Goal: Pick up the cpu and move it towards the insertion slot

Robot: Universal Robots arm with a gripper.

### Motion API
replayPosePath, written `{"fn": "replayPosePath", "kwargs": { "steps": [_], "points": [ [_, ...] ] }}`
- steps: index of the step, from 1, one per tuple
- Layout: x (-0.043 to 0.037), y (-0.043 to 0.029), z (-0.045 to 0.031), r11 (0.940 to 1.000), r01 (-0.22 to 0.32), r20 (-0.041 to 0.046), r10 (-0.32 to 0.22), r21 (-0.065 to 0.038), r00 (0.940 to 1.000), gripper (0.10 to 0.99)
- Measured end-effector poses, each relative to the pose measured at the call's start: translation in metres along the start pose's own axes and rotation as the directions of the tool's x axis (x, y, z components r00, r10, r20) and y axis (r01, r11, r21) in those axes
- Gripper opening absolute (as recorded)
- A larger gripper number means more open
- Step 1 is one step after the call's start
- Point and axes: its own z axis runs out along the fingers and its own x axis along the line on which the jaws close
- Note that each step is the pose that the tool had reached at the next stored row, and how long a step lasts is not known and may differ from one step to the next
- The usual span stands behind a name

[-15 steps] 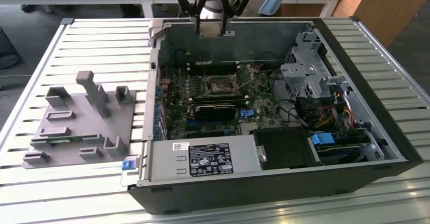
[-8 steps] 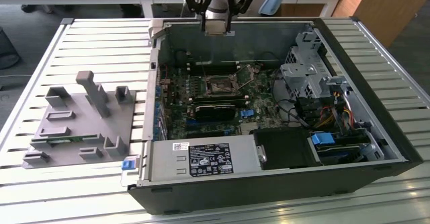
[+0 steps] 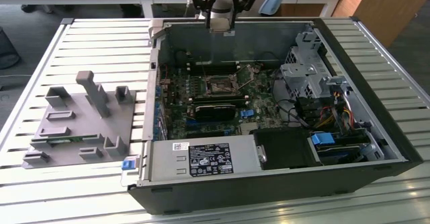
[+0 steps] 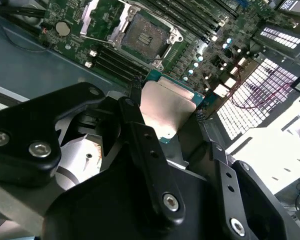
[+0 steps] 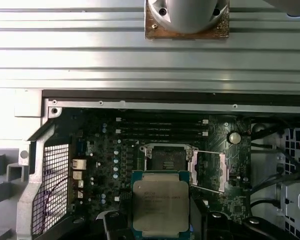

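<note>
Two jaws clamp the cpu point(image 5: 160, 206) near the insertion slot point(image 5: 167, 159).

Silvery chip point(image 5: 161, 205) with teal-green rim; socket point(image 5: 166, 159) with silvery frame and dark centre on a dark green board point(image 5: 100, 165). Fingers point(image 4: 150, 150) black. Worktop point(image 3: 87, 43) pale grey, ribbed in parallel slats. Fixture tray point(image 3: 80, 128) matt grey.

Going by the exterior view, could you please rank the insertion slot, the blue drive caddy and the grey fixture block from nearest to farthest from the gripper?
1. The insertion slot, in the motherboard below the gripper.
2. The blue drive caddy, in the case's near corner on the exterior view's right.
3. The grey fixture block, outside the case on the exterior view's left.
</note>
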Motion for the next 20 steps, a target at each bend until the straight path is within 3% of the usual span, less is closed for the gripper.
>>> {"fn": "replayPosePath", "kwargs": {
  "steps": [14, 20],
  "points": [
    [-0.021, 0.0086, 0.0019, 0.9997, -0.026, 0.0015, 0.026, -0.001, 0.9997, 0.541],
    [-0.0218, 0.0087, 0.002, 0.9996, -0.027, 0.0016, 0.027, -0.001, 0.9996, 0.541]
  ]
}}
